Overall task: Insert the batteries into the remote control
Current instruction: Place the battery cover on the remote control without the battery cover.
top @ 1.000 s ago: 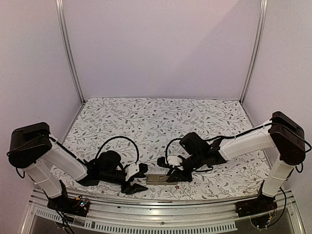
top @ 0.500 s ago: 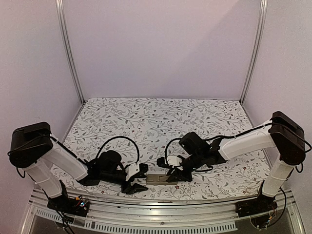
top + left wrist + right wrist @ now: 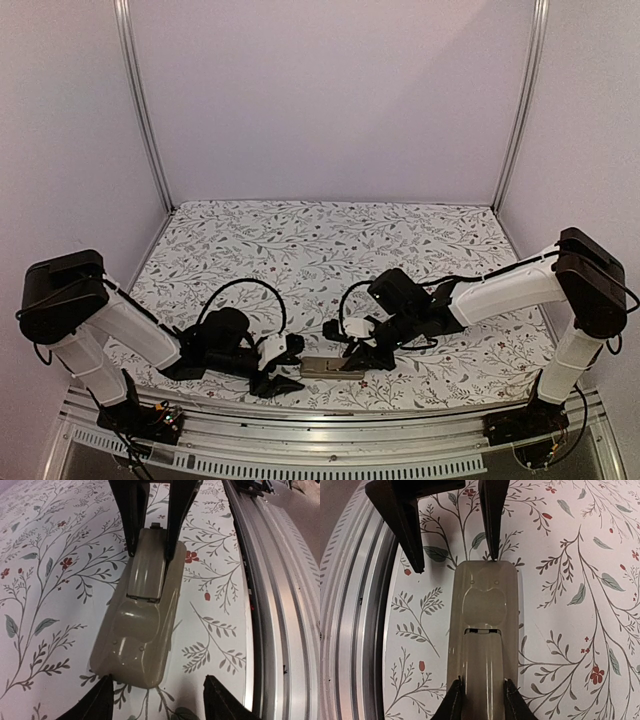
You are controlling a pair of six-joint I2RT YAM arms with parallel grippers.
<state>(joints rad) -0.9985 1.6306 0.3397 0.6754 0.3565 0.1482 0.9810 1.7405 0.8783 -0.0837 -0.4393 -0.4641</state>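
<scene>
Remote control [image 3: 481,630] back-up on floral cloth [image 3: 570,555], right hand [image 3: 481,694] pinching it, left hand [image 3: 159,692] spread

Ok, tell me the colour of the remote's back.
The remote control is tan, clearest in the right wrist view.

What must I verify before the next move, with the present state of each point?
1. The remote control lies back up on the table: ok.
2. The right gripper is shut on one end of it: ok.
3. The left gripper is open at the other end: ok.
4. It is centred on the remote control: not ok, offset toward the rail.
5. The battery cover is off: not ok, looks in place.
6. The batteries are in view: not ok.
</scene>
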